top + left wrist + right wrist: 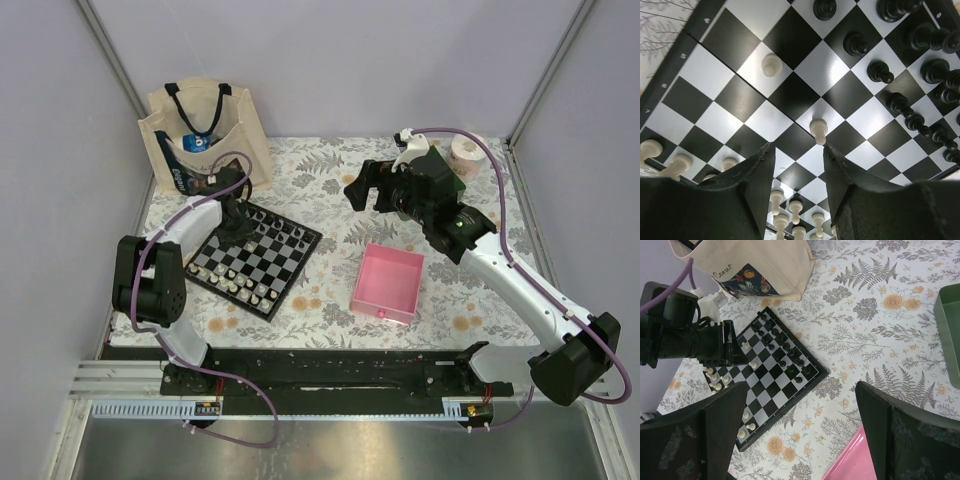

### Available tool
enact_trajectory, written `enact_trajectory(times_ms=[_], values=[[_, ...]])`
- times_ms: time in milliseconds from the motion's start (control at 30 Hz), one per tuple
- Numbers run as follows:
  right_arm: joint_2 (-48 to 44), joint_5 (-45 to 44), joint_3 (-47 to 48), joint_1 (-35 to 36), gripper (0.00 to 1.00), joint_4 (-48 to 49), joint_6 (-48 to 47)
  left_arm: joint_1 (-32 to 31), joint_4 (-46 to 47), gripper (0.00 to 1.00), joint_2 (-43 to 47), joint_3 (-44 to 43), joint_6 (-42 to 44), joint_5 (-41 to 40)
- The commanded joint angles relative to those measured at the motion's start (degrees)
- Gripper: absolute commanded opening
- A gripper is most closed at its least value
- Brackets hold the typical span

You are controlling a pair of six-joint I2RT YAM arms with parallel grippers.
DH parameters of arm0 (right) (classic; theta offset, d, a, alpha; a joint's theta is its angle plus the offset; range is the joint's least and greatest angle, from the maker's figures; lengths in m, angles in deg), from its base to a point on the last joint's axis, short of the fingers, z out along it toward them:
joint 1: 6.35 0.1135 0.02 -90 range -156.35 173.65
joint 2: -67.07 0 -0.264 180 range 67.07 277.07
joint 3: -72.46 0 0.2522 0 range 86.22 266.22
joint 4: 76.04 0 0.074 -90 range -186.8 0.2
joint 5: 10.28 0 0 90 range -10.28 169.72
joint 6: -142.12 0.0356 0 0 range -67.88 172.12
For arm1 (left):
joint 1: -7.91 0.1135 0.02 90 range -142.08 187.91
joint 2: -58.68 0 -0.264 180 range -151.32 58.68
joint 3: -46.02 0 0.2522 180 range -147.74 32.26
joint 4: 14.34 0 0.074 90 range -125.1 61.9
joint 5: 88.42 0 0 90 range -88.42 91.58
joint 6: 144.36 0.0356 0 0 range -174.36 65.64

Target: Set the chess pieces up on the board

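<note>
In the top external view, the board (255, 258) is seen on the floral table (330, 180), left of the pink tray (388, 283). The cream chess pieces (232, 280) are ranked along its near edge and the black ones along its far edge. A tote bag (205, 135) is stood behind the board, with a blue-and-white item (195, 142) showing inside. The left gripper (237, 228) is held over the board.

In the left wrist view, its jaws are parted and nothing is gripped. A cream pawn (818, 131) is stood just beyond the fingertips.

In the right wrist view, the right gripper (800, 387) is spread wide, released, high above the table. A green tray (950, 335) is cut off by the right edge, so its contents cannot be told.
</note>
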Motion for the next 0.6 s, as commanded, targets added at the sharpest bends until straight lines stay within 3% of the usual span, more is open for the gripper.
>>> enact_trajectory(times_ms=[0, 100, 167, 200, 267, 367, 567], values=[[-0.3, -1.7, 0.4, -0.4, 0.99, 1.2, -0.8, -0.4, 1.5, 0.48, -1.5, -3.1, -0.1, 1.7], [0.0, -1.7, 0.6, -0.4, 0.99, 1.2, -0.7, -0.4, 1.7, 0.50, -1.6, -3.8, 0.2, 1.7], [0.0, -1.9, 0.7, -0.5, 1.00, 1.1, -0.9, -0.8, 2.5, 0.65, -1.1, -3.3, 0.5, 1.0], [0.0, -2.0, 0.8, -0.4, 0.99, 1.0, -0.9, -1.0, 3.1, 0.67, -0.5, -2.6, 0.5, 0.7], [0.2, -2.2, 0.9, -0.4, 1.00, 0.6, -1.1, -0.9, 4.9, 0.61, 0.7, -1.4, 1.2, 1.5], [0.3, -2.3, 1.2, -0.4, 1.00, 0.5, -0.9, -1.1, 4.2, 0.70, 0.3, -1.9, 1.8, 1.3], [0.2, -2.1, 1.1, -0.5, 0.99, 0.6, -0.8, -1.0, 3.5, 0.68, -0.6, -2.9, 2.2, 1.4]])
